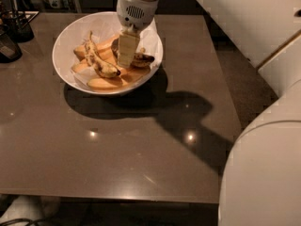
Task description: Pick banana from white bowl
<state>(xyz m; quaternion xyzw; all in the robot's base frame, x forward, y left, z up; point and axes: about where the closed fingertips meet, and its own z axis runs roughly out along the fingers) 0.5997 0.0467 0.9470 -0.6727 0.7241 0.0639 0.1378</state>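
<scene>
The white bowl stands at the back of the brown table. Inside it, the dark brown-black banana lies at the right side, its blackened end pointing right. My gripper hangs straight down into the bowl and covers the left half of this banana. A yellower brown-speckled banana lies to the gripper's left. Pale orange-yellow pieces lie along the bowl's front.
A dark holder with utensils and another dark object stand at the table's left edge, left of the bowl. My white arm fills the right side of the view. The table's front edge runs along the bottom.
</scene>
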